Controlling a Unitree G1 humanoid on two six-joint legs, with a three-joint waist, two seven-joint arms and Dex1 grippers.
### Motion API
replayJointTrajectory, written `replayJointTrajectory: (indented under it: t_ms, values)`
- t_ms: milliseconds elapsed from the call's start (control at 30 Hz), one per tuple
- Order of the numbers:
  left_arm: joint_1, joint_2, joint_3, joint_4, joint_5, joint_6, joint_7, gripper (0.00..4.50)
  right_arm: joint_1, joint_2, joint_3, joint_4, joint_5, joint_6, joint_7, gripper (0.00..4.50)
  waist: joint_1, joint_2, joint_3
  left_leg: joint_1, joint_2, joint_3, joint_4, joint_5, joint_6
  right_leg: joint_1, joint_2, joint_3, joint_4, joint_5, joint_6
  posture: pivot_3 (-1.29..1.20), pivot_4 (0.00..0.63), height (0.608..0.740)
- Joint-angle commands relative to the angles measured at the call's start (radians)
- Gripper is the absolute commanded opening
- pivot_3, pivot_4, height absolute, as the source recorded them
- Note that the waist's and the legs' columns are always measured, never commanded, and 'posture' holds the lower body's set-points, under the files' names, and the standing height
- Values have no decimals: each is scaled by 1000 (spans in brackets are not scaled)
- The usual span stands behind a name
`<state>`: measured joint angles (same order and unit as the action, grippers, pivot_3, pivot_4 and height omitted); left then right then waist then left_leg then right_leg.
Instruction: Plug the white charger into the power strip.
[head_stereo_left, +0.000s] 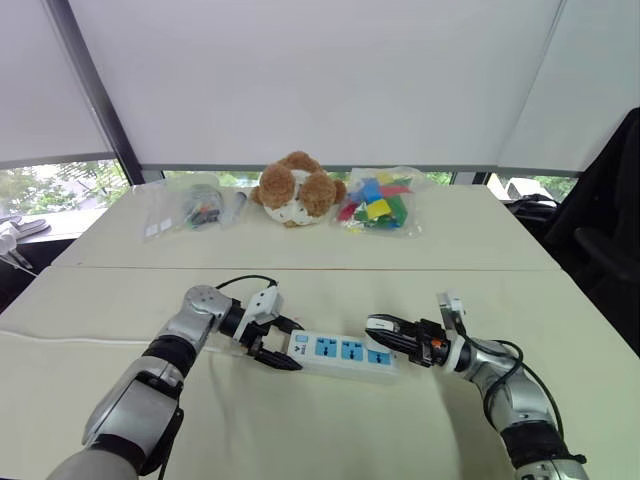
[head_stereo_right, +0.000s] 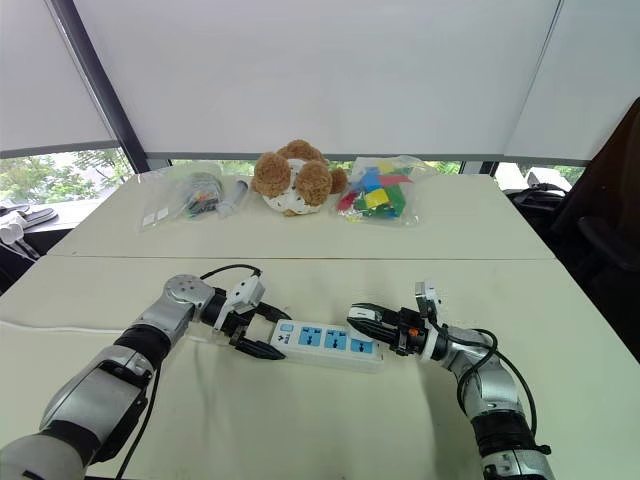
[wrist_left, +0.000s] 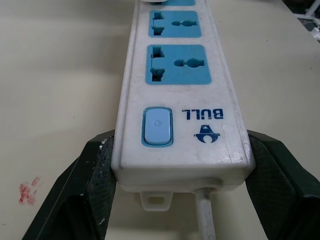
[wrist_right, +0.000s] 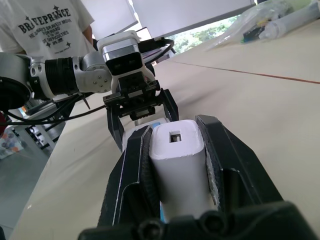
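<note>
Glossy white plastic power strip (wrist_left: 180, 100)

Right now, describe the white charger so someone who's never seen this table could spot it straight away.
Start at the long cream table and find the power strip lying near its front edge, clamped at its switch end by the left gripper. At the strip's other end, the right gripper is shut on the white charger. It is a small, plain white rounded block, with none of the strip's blue panels.

One power strip (head_stereo_left: 343, 352) with three blue sockets, one white charger (wrist_right: 179, 167), and two grippers. At the far edge sit one teddy bear (head_stereo_left: 295, 188) and what look like two plastic bags (head_stereo_left: 382, 201).
</note>
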<state>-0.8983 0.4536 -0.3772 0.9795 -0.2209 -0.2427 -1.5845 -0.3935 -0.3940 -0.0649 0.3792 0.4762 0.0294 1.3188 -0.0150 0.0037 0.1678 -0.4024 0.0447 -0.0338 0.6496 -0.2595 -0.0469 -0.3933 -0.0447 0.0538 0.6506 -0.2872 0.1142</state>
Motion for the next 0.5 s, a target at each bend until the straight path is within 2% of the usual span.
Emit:
replayJointTrajectory:
  t_ms: [33,267,367,433,467,500]
  values:
    - [20,30,-27,-24,16,6,-30,2991,38,-12,25,123,-69,-53,10,800,-1,-1,0,2,0,0,0,0,0,2,0,0,0,0,0,0,150,739]
    - [76,51,-24,-103,1,35,-30,2991,30,-12,113,352,-154,-213,64,800,-4,-16,-9,15,2,1,-3,-1,2,13,2,1,-1,-2,-3,0,150,739]
    - [97,65,-24,-139,-4,48,-30,2991,-7,-21,128,451,-167,-246,68,800,-7,-23,-13,29,3,1,-5,-4,6,26,3,1,-2,-5,-5,0,150,739]
    - [108,76,-24,-161,-5,55,-30,2991,-28,-28,146,523,-189,-280,69,800,-10,-28,-17,32,5,1,-5,-5,7,29,4,0,-2,-7,-9,0,150,739]
    - [146,93,-4,-254,6,108,-27,2991,-37,-31,156,556,-199,-294,70,800,-13,-30,-18,33,5,1,-6,-5,7,30,4,0,-2,-8,-10,0,150,739]
    - [141,94,-9,-241,5,96,-28,2991,-44,-35,167,583,-206,-305,72,800,-20,-32,-20,35,5,1,-6,-5,7,31,4,0,-2,-8,-10,0,150,739]
